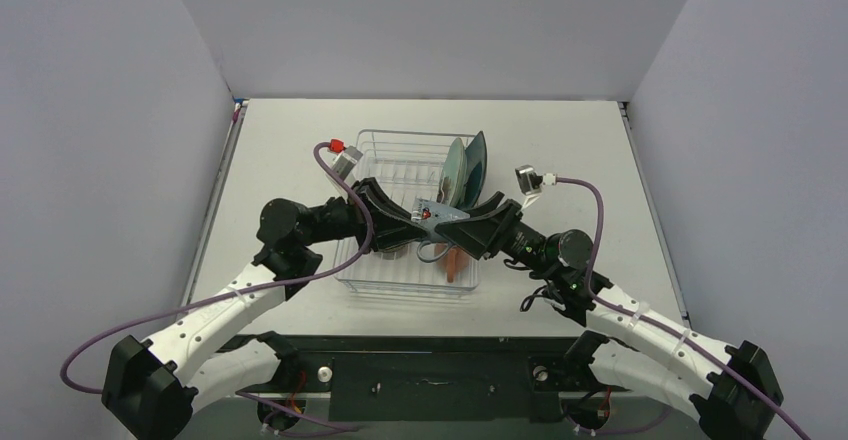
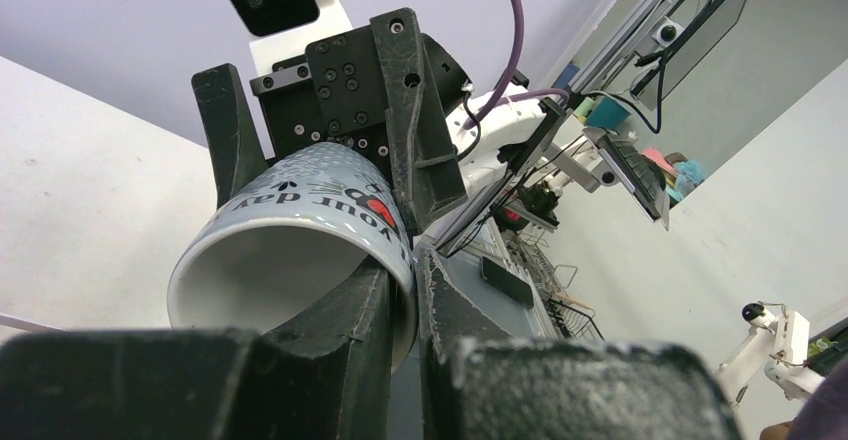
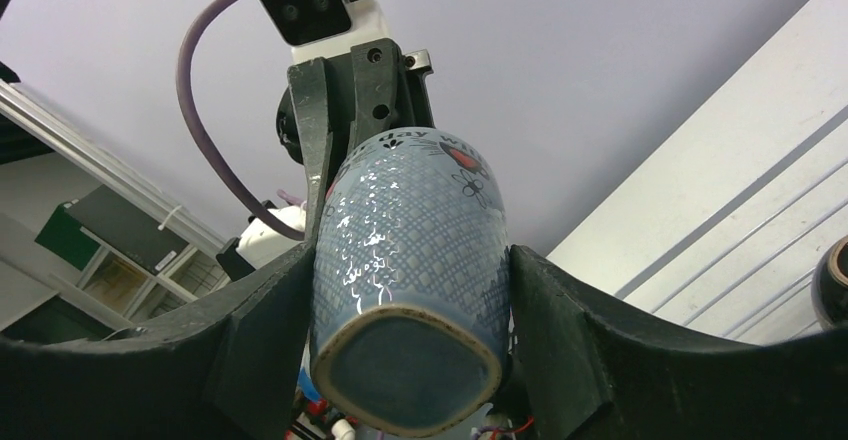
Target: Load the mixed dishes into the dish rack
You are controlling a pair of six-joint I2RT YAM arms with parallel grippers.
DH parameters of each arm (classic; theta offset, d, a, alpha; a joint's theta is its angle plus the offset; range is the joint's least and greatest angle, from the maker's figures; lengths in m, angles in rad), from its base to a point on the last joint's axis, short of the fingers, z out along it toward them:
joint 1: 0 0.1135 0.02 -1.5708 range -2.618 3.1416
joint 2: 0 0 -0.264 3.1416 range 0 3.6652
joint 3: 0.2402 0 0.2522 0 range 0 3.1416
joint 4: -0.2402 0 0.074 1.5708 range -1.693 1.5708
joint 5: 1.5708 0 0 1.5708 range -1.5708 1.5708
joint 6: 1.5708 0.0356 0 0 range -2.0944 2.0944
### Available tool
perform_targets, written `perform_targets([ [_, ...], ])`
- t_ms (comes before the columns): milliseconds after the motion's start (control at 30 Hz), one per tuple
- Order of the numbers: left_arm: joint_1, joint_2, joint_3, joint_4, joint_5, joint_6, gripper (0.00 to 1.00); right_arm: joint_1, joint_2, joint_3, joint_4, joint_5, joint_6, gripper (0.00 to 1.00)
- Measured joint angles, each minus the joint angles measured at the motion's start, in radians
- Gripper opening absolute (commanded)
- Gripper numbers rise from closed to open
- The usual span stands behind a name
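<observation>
The grey-blue mug [image 1: 434,216] is held in the air over the dish rack [image 1: 377,143], between both grippers. My left gripper [image 1: 416,222] is shut on its rim, one finger inside the mouth and one outside [image 2: 415,272]. My right gripper [image 1: 452,224] is closing on the mug's sides near its base [image 3: 410,305]. The mug shows lettering and a red heart [image 2: 300,195] and a patterned body [image 3: 410,250]. The pale teal round plate [image 1: 454,172] and the dark teal squarish plate [image 1: 477,163] stand upright in the rack. The salmon-orange mug [image 1: 457,261] lies at the rack's near right. The brown bowl is hidden.
The rack stands mid-table, its near edge close to both arms. A dark object [image 1: 388,251] lies in the rack under my left arm; I cannot tell what it is. Grey walls close in the table on three sides.
</observation>
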Motion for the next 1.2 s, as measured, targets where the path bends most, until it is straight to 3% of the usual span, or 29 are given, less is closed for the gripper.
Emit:
perform_targets([
  [167,-0.002,0.000,-0.003,0.012,-0.004,-0.003,0.00,0.003,0.006,-0.001,0.018,-0.002,0.005,0.55],
  [367,-0.004,0.000,-0.003,0.014,-0.007,-0.002,0.00,0.003,0.006,-0.002,0.022,-0.002,0.005,0.18],
  [400,-0.004,0.000,-0.003,0.014,-0.008,-0.002,0.00,0.003,0.006,-0.002,0.022,-0.002,0.005,0.07],
  [467,-0.004,0.000,-0.003,0.011,-0.010,0.000,0.00,0.003,0.006,-0.002,0.022,-0.002,0.005,0.00],
  [600,-0.004,-0.001,-0.003,0.000,-0.020,0.009,0.03,0.003,0.006,-0.002,0.020,0.005,0.005,0.00],
  [800,-0.005,-0.011,-0.003,-0.049,-0.056,0.039,0.31,0.003,0.006,-0.005,0.015,0.019,0.017,0.00],
  [1200,0.076,-0.043,-0.023,-0.132,-0.124,0.050,0.69,0.002,0.006,-0.032,0.025,0.069,0.084,0.00],
])
